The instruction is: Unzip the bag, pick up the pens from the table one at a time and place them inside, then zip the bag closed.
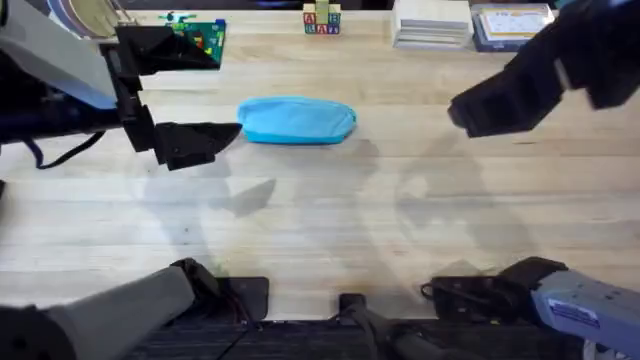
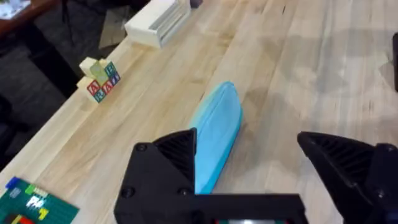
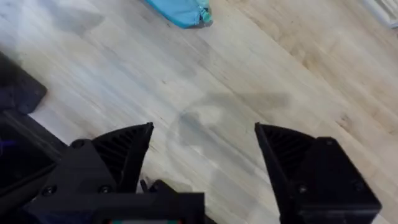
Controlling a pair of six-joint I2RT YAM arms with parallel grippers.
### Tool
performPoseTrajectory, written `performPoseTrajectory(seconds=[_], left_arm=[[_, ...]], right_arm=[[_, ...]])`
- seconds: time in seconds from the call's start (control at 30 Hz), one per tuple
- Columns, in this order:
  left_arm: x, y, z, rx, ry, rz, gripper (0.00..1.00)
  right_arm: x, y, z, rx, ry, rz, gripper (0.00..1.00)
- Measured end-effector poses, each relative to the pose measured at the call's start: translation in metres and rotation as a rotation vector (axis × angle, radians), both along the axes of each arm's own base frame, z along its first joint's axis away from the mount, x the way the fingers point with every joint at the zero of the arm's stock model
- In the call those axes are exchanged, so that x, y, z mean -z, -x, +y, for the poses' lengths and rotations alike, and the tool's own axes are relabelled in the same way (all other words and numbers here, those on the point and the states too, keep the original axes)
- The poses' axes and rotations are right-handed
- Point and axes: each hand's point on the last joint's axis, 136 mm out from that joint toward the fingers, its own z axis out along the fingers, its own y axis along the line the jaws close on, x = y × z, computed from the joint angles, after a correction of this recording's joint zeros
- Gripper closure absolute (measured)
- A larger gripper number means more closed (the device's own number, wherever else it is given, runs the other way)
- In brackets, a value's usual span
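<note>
The light blue bag [image 1: 296, 120] lies flat on the table [image 1: 330, 230], toward the back and left of centre. My left gripper [image 1: 190, 95] hovers just left of the bag, open, with one black finger behind and one in front of the bag's left end. In the left wrist view the bag [image 2: 217, 134] stretches away from between the spread fingers [image 2: 168, 165]. My right gripper [image 1: 490, 100] hangs raised to the right of the bag, open and holding nothing. The right wrist view shows the gripper [image 3: 202, 155] above bare wood, with the bag's end [image 3: 180, 11] far off. The pens are out of view.
Along the table's back edge stand lettered toy blocks [image 1: 321, 20], a green building plate [image 1: 205, 38], a white stack [image 1: 432, 22] and a blue-edged box [image 1: 510, 25]. The arm bases sit at the near edge. Bare wood lies in front of the bag.
</note>
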Motion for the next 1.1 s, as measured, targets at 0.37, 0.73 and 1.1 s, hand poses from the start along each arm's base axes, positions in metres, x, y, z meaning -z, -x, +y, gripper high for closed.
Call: performPoseTrajectory(seconds=[0.37,0.73,1.1], left_arm=[[-0.001,0.011,0.007,-0.151,-0.085,0.172,0.004],[-0.007,0.031,0.015,-0.383,-0.140,0.322,0.003],[-0.011,0.027,0.011,-0.470,-0.167,0.352,0.002]], right_arm=[[0.044,0.015,-0.002,0.049,-0.045,0.036,0.005],[0.072,0.018,0.004,0.104,-0.166,-0.037,0.004],[0.080,0.013,0.008,0.117,-0.191,-0.033,0.004]])
